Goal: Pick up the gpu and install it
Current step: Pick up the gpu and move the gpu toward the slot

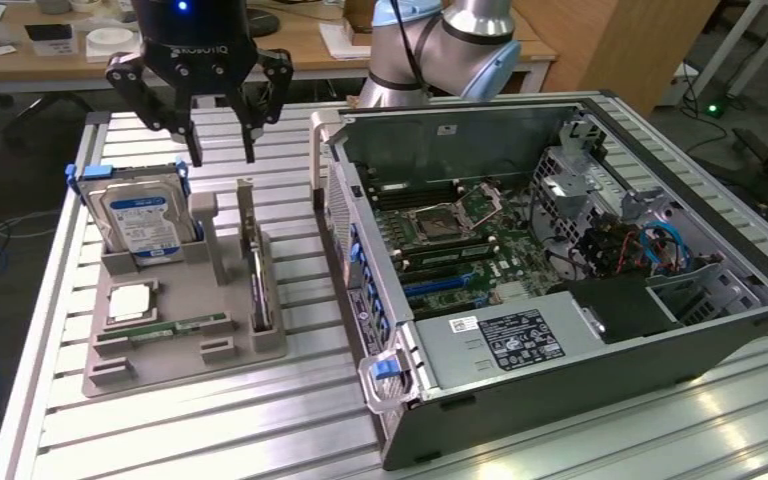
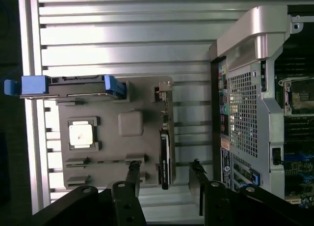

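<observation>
The gpu [image 1: 256,270] is a thin dark card standing on edge in the right-hand slot of the grey holder [image 1: 231,350]. Its metal bracket end points toward the far side of the table. My gripper [image 1: 224,150] hangs open above the gpu and holds nothing. In the wrist view the gpu [image 2: 165,155] shows edge-on, its near end between my two fingertips [image 2: 132,179], and the gripper [image 2: 164,184] stands well above it. The open computer case [image 1: 558,250] lies on the exterior view's right with its motherboard [image 1: 458,245] exposed.
A silver hard drive [image 1: 144,225] with a blue-white label and blue rails stands at the holder's far left. A processor chip [image 1: 131,300] and a green memory stick [image 1: 177,325] lie in the holder. The case wall [image 2: 245,113] stands close beside the holder. Slatted aluminium table [image 1: 224,420].
</observation>
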{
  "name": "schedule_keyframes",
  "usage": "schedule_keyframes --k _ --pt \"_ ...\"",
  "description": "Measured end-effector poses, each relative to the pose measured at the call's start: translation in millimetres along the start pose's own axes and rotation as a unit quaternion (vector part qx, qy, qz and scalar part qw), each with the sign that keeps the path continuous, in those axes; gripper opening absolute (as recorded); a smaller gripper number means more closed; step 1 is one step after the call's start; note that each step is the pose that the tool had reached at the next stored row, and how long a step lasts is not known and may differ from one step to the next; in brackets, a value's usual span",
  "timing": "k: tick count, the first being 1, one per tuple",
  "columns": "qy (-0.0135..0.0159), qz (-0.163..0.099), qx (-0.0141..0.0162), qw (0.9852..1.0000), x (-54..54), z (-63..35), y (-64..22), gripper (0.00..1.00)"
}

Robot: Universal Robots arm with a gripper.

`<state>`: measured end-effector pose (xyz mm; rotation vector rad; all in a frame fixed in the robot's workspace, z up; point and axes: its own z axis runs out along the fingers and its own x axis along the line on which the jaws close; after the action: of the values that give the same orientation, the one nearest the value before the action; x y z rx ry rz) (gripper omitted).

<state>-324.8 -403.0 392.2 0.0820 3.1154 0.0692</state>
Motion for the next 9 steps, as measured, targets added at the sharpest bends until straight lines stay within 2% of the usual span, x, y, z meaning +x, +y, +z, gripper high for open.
schedule_keyframes --k 9 --pt "0.0012 -0.018 -0.0001 0.9998 -0.2 4.7 -5.2 0.53"
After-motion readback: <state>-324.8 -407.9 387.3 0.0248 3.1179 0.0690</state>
